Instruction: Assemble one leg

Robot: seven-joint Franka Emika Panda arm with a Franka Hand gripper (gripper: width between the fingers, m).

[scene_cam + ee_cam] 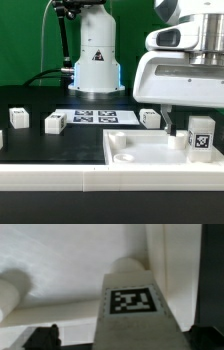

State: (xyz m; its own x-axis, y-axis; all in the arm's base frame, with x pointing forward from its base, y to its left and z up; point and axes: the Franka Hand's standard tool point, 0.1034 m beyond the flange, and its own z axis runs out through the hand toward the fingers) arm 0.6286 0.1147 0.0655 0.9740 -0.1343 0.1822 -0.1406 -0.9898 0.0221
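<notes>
The leg (200, 135), a small white post with a black-and-white tag, stands upright on the large flat white panel (135, 150) near its corner at the exterior view's right. My gripper (188, 122) hangs right over it. In the wrist view the leg (135, 308) fills the space between my two dark fingertips (45, 337), with a visible gap between the post and one of them. The jaws stand open around the leg. Raised round posts of the panel (60, 258) show behind it.
Four more white legs stand on the black table: three (17, 118) (54, 122) at the exterior view's left and one (148, 118) just behind the panel. The marker board (95, 116) lies in front of the robot's base (95, 60).
</notes>
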